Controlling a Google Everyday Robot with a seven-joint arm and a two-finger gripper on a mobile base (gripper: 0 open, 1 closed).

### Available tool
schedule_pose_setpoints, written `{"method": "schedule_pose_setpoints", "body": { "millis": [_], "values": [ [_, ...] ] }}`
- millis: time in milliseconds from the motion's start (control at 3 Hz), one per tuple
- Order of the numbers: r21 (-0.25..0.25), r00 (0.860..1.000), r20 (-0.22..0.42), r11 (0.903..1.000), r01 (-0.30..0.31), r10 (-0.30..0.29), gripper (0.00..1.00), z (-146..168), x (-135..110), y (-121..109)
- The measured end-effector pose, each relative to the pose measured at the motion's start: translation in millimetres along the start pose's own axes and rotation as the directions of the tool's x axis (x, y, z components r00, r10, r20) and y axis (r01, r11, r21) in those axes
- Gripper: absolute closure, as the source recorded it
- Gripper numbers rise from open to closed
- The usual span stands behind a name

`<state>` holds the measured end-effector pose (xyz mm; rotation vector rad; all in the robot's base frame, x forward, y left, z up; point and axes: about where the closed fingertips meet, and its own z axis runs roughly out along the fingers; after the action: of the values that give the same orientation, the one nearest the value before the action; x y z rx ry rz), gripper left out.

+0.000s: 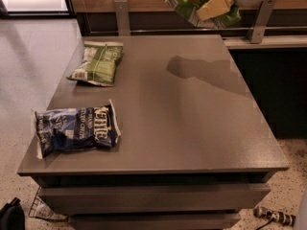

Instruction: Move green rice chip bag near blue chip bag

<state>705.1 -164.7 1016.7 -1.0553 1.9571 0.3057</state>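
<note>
Three bags logged. Found the green rice chip bag (178, 0) off the table (192, 128) altogether, held in the air above the far right corner, crumpled and tilted, with no clear long axis to read. Found the gripper (215, 6) at the top right of the view, fingers clamped on the middle of that bag. Noted a dark shadow (201, 71) on the far right part of the tabletop beneath the load. Located the blue chip bag (76, 128) lying flat at the near left edge, long axis running left to right, lettering up. Located an olive-green bag (98, 63) flat at the far left; not the task's bag, not to be disturbed. Judged the goal to lie diagonally across the table from the gripper, well apart, toward the near left. Expect a carry over the bare middle of the table, passing right of the olive-green bag, then a set-down just beside the right end of the blue chip bag, preferably short of touching it.
</note>
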Motion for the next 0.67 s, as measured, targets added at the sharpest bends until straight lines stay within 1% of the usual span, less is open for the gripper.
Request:
{"method": "schedule_pose_setpoints", "body": {
  "millis": [333,667],
  "values": [
    [-0.016,0.999,-0.018,0.9994,0.032,-0.032,1.00,-31.9,-1.9,42.1],
    [-0.057,0.997,-0.047,0.9964,0.064,-0.066,1.00,-41.9,8.7,79.4]
  ]
}}
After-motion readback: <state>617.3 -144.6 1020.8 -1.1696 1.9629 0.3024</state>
